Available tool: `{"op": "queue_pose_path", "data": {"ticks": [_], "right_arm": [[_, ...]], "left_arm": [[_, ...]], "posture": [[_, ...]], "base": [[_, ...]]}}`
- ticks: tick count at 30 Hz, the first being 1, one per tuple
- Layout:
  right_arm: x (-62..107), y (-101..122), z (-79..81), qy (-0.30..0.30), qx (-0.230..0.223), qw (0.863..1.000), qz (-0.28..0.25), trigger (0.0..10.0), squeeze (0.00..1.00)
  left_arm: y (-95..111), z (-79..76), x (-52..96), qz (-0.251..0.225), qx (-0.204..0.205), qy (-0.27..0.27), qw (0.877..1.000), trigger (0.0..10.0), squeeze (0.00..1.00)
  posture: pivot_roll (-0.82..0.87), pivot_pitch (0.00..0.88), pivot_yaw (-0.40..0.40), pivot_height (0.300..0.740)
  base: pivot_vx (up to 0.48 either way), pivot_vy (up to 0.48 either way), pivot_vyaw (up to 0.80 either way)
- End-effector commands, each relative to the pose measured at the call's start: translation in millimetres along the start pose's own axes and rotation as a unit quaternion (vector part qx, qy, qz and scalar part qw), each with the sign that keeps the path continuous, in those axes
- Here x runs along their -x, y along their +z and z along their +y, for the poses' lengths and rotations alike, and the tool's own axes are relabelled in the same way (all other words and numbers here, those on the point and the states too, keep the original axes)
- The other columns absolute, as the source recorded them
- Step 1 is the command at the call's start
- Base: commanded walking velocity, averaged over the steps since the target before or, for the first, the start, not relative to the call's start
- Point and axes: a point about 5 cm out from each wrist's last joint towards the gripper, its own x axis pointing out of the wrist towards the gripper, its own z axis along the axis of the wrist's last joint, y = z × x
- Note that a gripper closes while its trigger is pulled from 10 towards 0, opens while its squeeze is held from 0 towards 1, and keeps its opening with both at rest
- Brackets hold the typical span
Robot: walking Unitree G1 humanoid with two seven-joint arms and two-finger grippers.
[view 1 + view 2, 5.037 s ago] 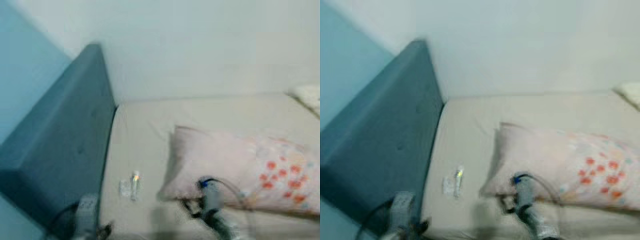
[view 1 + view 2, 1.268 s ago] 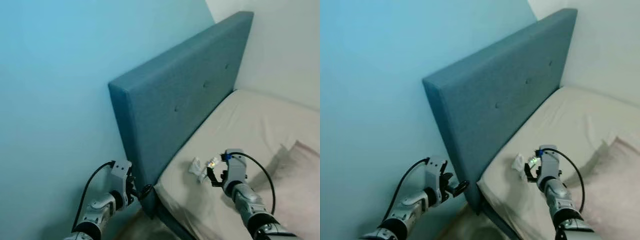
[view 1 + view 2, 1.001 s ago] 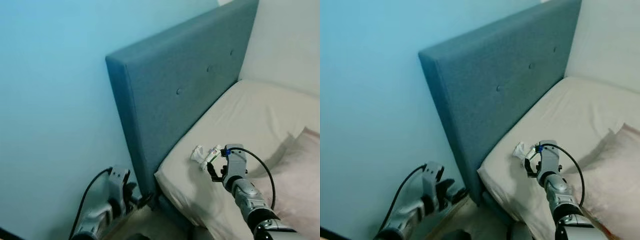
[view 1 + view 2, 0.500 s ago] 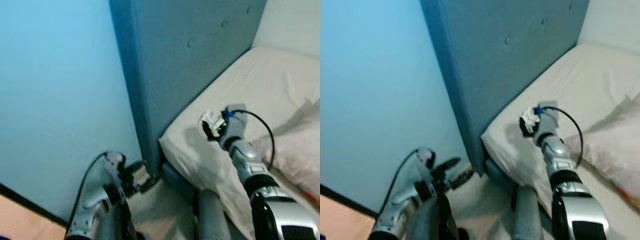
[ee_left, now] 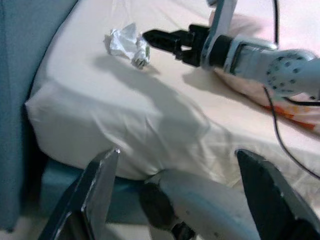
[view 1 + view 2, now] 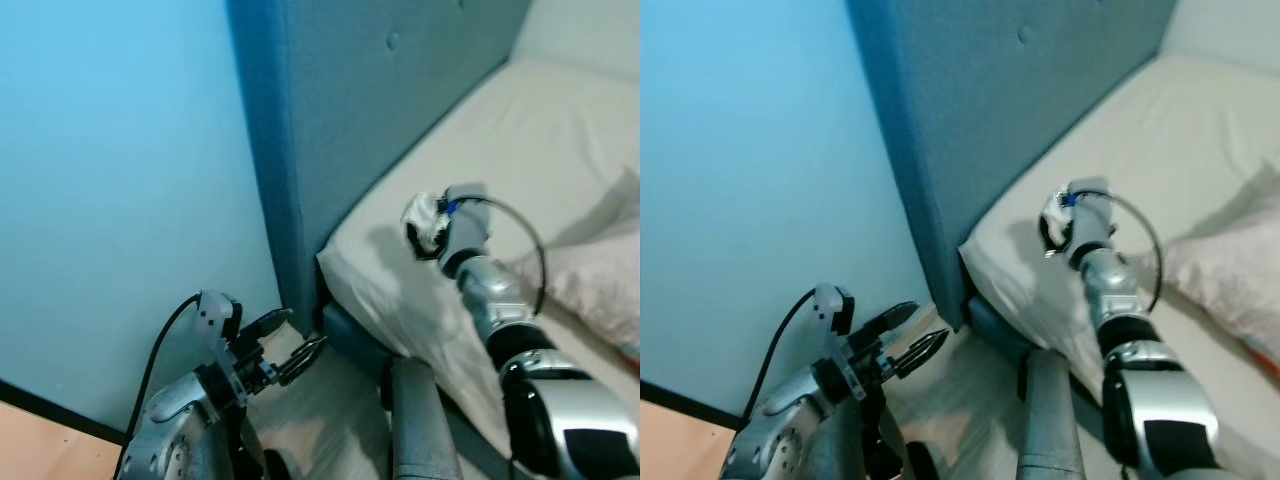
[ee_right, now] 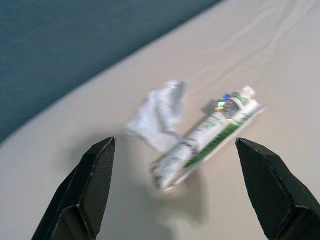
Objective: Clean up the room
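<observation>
A crumpled white wrapper point(image 7: 160, 114) and a green-and-white tube point(image 7: 206, 134) lie side by side on the beige sheet near the bed's corner. My right gripper point(image 7: 174, 145) is open just short of them, its fingers point(image 5: 164, 38) level with the tube and pointing at it. In the left eye view the wrapper point(image 6: 420, 214) sits right at that gripper's tip. My left gripper point(image 6: 298, 338) is open and holds nothing, low beside the bed corner above the floor.
The blue padded headboard point(image 6: 350, 100) stands behind the trash, against a light blue wall point(image 6: 110, 180). A floral pillow point(image 6: 590, 270) lies to the right on the mattress point(image 6: 560, 130). My grey leg point(image 6: 420, 420) is by the bed edge, over pale wood floor point(image 6: 330, 410).
The camera has swung left and tilted down. My right gripper has come down to the wrapper and tube. The left gripper has come forward and down beside the bed corner.
</observation>
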Motion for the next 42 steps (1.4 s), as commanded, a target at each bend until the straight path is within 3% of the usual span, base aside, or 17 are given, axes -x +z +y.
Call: {"op": "queue_pose_path", "data": {"ticks": [1, 6, 8, 14, 25, 27, 29, 33, 35, 36, 38, 42], "right_arm": [[-2.9, 12.4, -10.8, -0.024, 0.003, 1.000, -0.013, 10.0, 0.00], [-5.4, 22.8, -26.5, -0.060, -0.017, 0.998, -0.006, 10.0, 0.00], [-5.4, 22.8, -26.5, -0.060, -0.017, 0.998, -0.006, 10.0, 0.00], [-7.4, 38.2, -40.5, -0.102, -0.057, 0.993, -0.017, 10.0, 0.00], [-2.4, 53.1, -68.5, -0.183, -0.094, 0.978, -0.045, 10.0, 0.00], [-0.6, 49.7, -72.9, -0.204, -0.104, 0.973, -0.034, 10.0, 0.00], [1.5, 30.0, -71.6, -0.222, -0.116, 0.968, 0.029, 10.0, 0.00], [2.9, 16.2, -67.1, -0.220, -0.137, 0.964, 0.068, 10.0, 0.00], [4.5, 3.7, -61.7, -0.216, -0.214, 0.949, 0.088, 10.0, 0.00], [4.6, 1.5, -60.1, -0.213, -0.245, 0.942, 0.087, 8.7, 0.00], [4.5, 0.7, -59.3, -0.207, -0.263, 0.938, 0.085, 0.0, 0.00], [4.1, 1.8, -59.1, -0.202, -0.268, 0.938, 0.084, 0.0, 0.00]], "left_arm": [[1.3, -11.2, 4.6, 0.010, 0.010, -0.008, 1.000, 10.0, 0.00], [28.2, -28.8, 4.9, -0.008, 0.008, -0.015, 1.000, 10.0, 0.00], [28.2, -28.8, 4.9, -0.008, 0.008, -0.015, 1.000, 10.0, 0.00], [58.1, -43.0, 9.0, -0.027, -0.017, -0.011, 0.999, 10.0, 0.00], [66.9, -56.2, 19.7, -0.008, -0.027, -0.012, 1.000, 10.0, 0.00], [68.0, -58.7, 20.8, -0.003, -0.027, -0.014, 1.000, 10.0, 0.00], [71.2, -64.3, 21.7, 0.004, -0.026, -0.018, 0.999, 10.0, 0.00], [72.7, -67.9, 22.1, 0.009, -0.026, -0.022, 0.999, 10.0, 0.00], [71.7, -69.4, 22.6, 0.020, -0.029, -0.025, 0.999, 10.0, 0.00], [71.7, -69.4, 22.9, 0.022, -0.030, -0.026, 0.999, 10.0, 0.00], [72.6, -68.2, 22.4, 0.023, -0.033, -0.025, 0.999, 10.0, 0.00], [73.8, -67.5, 22.2, 0.025, -0.036, -0.024, 0.999, 10.0, 0.00]], "posture": [[0.08, 0.447, 0.062, 0.476], [0.11, 0.504, 0.066, 0.476], [0.11, 0.504, 0.066, 0.476], [0.17, 0.572, 0.078, 0.476], [0.21, 0.611, 0.108, 0.476], [0.21, 0.615, 0.110, 0.476], [0.21, 0.614, 0.113, 0.476], [0.21, 0.614, 0.113, 0.476], [0.21, 0.611, 0.113, 0.476], [0.21, 0.608, 0.112, 0.476], [0.21, 0.604, 0.111, 0.476], [0.21, 0.598, 0.105, 0.476]], "base": [[0.000, 0.000, 0.00], [0.000, 0.000, 0.00], [0.000, 0.000, 0.00], [0.000, 0.000, 0.00], [0.000, 0.000, 0.00], [0.000, 0.000, 0.00], [0.000, 0.000, 0.00], [0.000, 0.000, 0.00], [0.000, 0.000, 0.00], [0.000, 0.000, 0.00], [0.000, 0.000, 0.00], [0.000, 0.000, 0.00]]}}
